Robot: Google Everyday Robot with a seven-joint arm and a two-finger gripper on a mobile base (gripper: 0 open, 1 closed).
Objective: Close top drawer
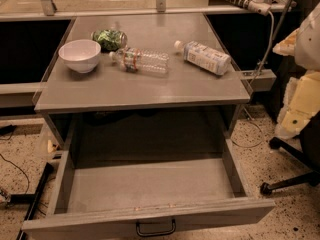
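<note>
The top drawer (150,186) is a wide grey metal drawer pulled far out from under the tabletop (145,91). Its inside is empty. Its flat front panel (90,224) lies along the bottom edge of the view, with a small dark loop handle (156,229) at its centre. My right gripper shows at the right edge of this view.
On the tabletop lie a white bowl (80,55), a green can (110,38), a clear plastic bottle (141,60) and a white bottle (204,57), both on their sides. A dark chair base (290,176) stands at the right. Cables lie on the speckled floor at the left.
</note>
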